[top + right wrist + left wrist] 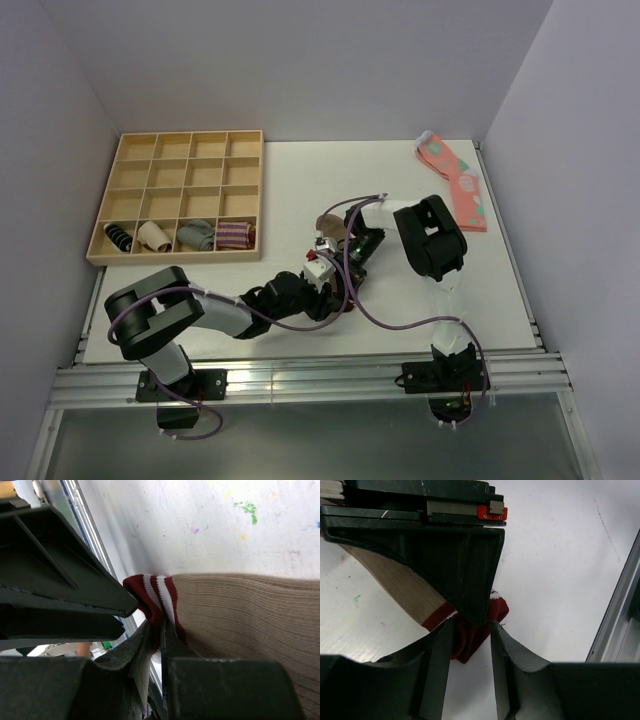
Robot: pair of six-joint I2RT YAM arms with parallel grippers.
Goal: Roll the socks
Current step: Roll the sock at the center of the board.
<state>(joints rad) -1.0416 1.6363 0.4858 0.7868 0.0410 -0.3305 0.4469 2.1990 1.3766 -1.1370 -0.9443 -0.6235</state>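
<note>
The tan-brown knit sock (240, 615) lies flat on the white table, and its dark red and white striped cuff (155, 592) is bunched between both grippers. My right gripper (161, 625) is shut on a fold of that cuff. In the left wrist view the red cuff (470, 642) sits between the tips of my left gripper (468, 626), which is still part open, with the tan leg (395, 580) running off up-left. The right gripper's black finger (465, 570) points down onto the same cuff. From above, both grippers (330, 268) meet at mid-table and hide most of the sock.
A wooden compartment tray (110, 215) stands at the back left with small sock bundles (197, 235) in its front row. Coral-pink dotted socks (455, 180) lie at the back right. An aluminium rail (300, 378) runs along the near table edge. Walls close in both sides.
</note>
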